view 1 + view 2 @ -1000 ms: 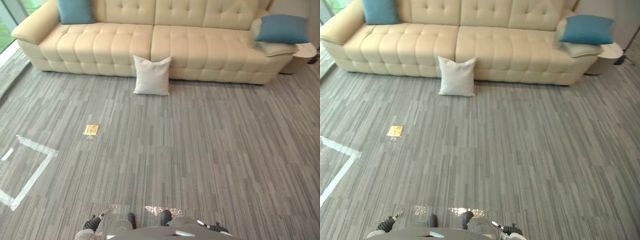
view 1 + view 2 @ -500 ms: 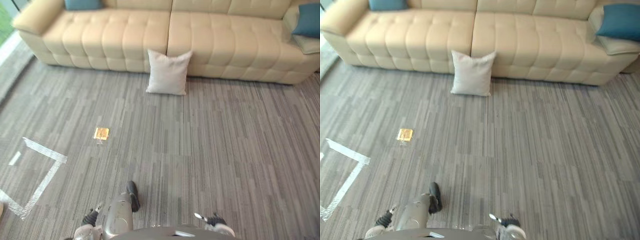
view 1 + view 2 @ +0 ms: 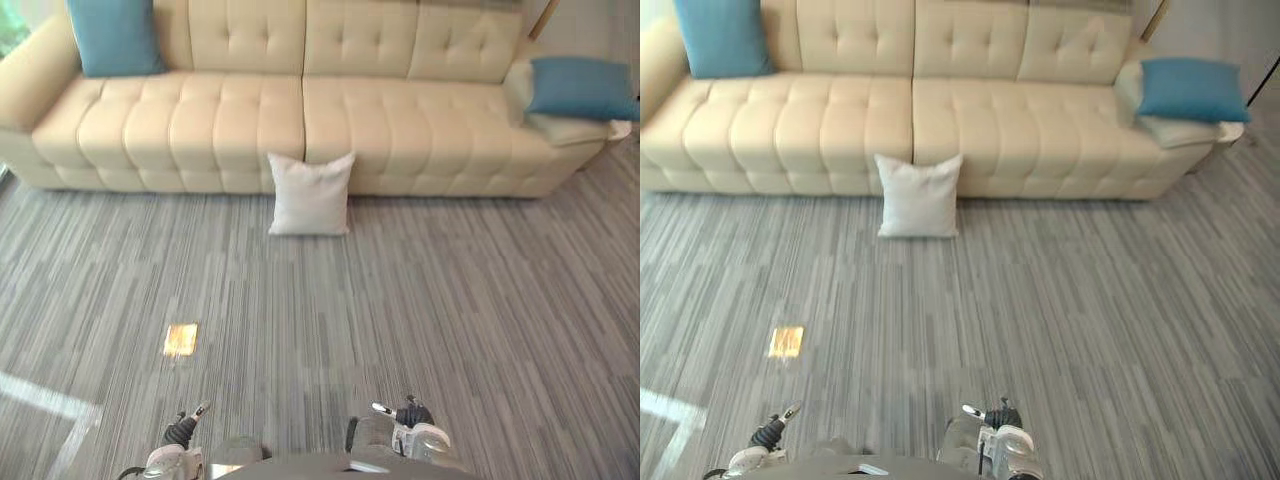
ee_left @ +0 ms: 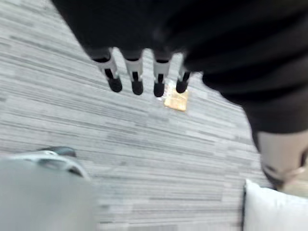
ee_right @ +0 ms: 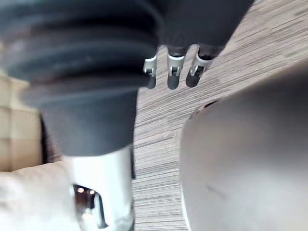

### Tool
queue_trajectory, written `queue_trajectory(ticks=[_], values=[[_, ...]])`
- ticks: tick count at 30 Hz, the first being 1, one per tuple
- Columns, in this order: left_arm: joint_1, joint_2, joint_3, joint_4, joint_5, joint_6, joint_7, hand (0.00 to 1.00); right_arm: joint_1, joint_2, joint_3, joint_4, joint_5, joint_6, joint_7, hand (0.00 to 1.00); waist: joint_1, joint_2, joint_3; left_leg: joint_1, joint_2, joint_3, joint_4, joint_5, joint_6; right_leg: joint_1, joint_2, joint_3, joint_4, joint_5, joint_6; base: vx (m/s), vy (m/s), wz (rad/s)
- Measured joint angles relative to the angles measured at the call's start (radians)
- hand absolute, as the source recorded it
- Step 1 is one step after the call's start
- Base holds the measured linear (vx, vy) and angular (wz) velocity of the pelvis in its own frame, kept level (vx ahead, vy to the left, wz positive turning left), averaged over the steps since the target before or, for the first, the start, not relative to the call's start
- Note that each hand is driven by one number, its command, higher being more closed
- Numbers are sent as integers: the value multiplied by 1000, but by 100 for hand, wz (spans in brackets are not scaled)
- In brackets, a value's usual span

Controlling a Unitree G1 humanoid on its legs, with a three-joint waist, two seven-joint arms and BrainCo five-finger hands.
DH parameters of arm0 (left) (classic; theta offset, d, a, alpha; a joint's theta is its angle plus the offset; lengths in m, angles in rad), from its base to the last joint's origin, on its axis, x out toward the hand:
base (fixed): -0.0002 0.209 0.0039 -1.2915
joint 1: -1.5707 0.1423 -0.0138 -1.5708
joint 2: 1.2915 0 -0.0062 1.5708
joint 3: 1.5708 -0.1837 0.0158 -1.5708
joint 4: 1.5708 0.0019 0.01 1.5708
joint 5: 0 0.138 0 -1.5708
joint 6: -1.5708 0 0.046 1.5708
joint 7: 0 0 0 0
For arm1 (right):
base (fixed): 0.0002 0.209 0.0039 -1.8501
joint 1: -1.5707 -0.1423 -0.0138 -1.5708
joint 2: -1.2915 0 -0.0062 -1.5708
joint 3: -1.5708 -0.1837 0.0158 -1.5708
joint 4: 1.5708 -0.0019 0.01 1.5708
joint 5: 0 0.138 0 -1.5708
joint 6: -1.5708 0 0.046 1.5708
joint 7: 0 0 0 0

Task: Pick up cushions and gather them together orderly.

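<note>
I'm approaching: left hand point(image 3: 180, 434) and right hand point(image 3: 410, 416) hang with fingers point(image 4: 136, 77) straight, empty, the white cushion point(image 3: 311, 194) against the sofa point(image 3: 230, 120) well ahead of them, so I judge walking closer comes next.

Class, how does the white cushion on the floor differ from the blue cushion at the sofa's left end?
The white cushion is pale, the blue cushion teal. The white cushion stands on the carpet against the sofa front; the blue cushion sits on the seat against the backrest. Both are square, propped upright.
</note>
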Motion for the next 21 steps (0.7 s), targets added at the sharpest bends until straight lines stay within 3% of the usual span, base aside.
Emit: queue_trajectory(ticks=[2,4,6,7,10,12,13,14,15,17,19,21], values=[[-21,-33,-1,2,0,-1,0,0,-12,-1,-2,-20,1,0,1,0,-17,11,7,46,17,-9,-53,0,-6,-69,44,-33,-226,25,-1,378,-161,37],[-35,-56,-2,18,6,-3,-2,0,-15,2,-9,-27,1,1,1,0,-31,13,10,104,18,-37,-114,-2,-48,-78,74,-31,-550,177,4,402,-210,48],[-44,-70,2,32,10,-2,-1,0,-23,-2,-16,-32,0,2,14,0,-33,28,18,151,28,-84,-116,-3,-64,-52,92,-10,-537,320,-45,471,-239,27],[-50,-85,3,35,11,-4,-2,0,-31,-14,-18,-32,-3,1,18,0,-28,55,18,153,43,-89,-111,23,-82,-62,98,-14,-492,264,-49,557,-292,11],[-57,-115,10,35,13,-5,-3,0,-40,-18,-51,-33,-3,0,19,0,-37,92,16,161,87,-139,-49,72,-123,-42,111,-45,-403,151,-57,457,-252,13],[-58,-117,47,17,13,-5,-8,0,-30,-15,-43,-32,-4,7,19,0,-45,94,20,85,139,-185,197,118,-194,35,134,-70,-417,103,-63,436,-228,19],[-58,-126,84,1,13,-5,-9,0,-20,-17,-38,-32,-4,10,19,0,-42,95,19,-4,165,-224,423,229,-240,96,151,-68,-449,90,-78,461,-173,-10],[-51,-135,119,-18,12,-5,-8,0,-17,-18,-36,-31,-4,12,19,0,-35,97,19,-89,194,-227,616,241,-263,151,172,-58,-486,83,-86,449,-137,-29],[-49,-139,132,-26,12,-6,-8,0,-16,-17,-36,-30,-4,12,18,0,-31,99,21,-123,208,-215,692,236,-263,178,186,-46,-506,77,-96,358,-70,-57],[-38,-144,159,-49,10,-6,-7,0,-12,-16,-35,-27,-4,22,18,0,-11,98,26,-225,238,-145,830,185,-228,283,216,2,-587,74,-102,302,5,-67],[-32,-143,159,-62,9,-6,-7,0,-6,-18,-35,-27,-4,25,17,0,2,99,26,-296,238,-103,822,137,-193,351,216,34,-642,74,-97,374,94,-60],[-28,-146,159,-63,3,-8,-7,0,5,-17,-37,-24,-4,27,17,0,21,96,26,-354,237,-48,697,95,-154,421,199,69,-695,93,-68,352,151,-58]])
